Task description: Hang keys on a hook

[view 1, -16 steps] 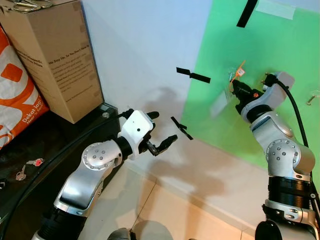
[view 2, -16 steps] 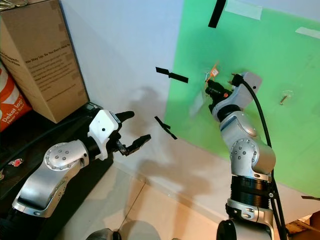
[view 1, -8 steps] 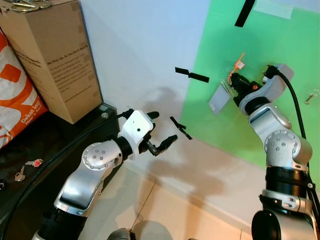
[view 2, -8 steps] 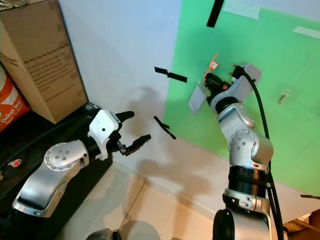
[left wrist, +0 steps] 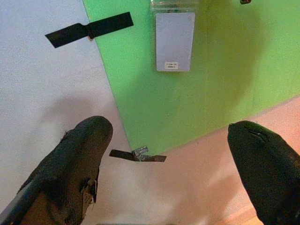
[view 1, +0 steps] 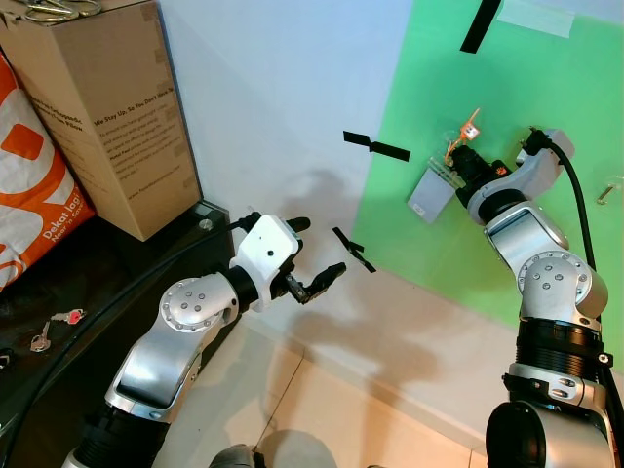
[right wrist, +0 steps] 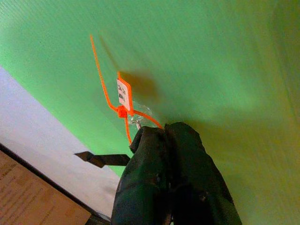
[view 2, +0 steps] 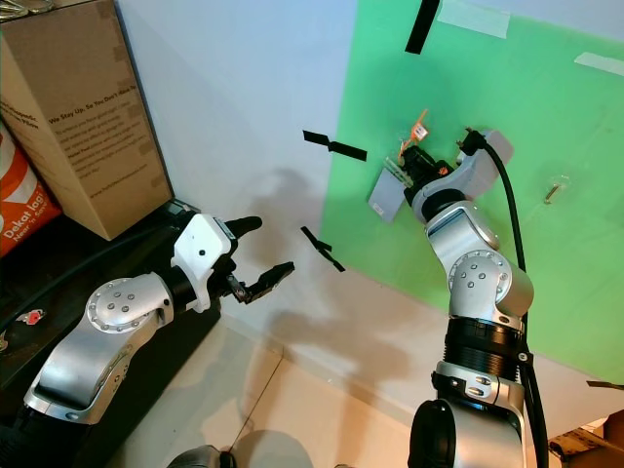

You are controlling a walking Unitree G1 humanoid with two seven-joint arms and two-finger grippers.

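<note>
Green wall sheet [view 1: 507,234] with black tape strips [view 1: 376,147]; orange tag [right wrist: 123,93] and grey-white card [left wrist: 175,41] just beside the black right gripper [right wrist: 164,136]; brown box [view 1: 107,107], orange-and-white bag [view 1: 29,185].

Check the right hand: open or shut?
Shut. The right hand's fingers are pressed together on the orange tag's ring at the green sheet.

cardboard box [view 1: 107,117] sits far left on the dark shelf [view 1: 58,322], bag [view 1: 34,195] left of it. wall panel [view 1: 546,146] to the right, card holder [view 1: 430,192] against it, right gripper [view 1: 458,156] just above, left gripper [view 1: 317,255] low between.
</note>
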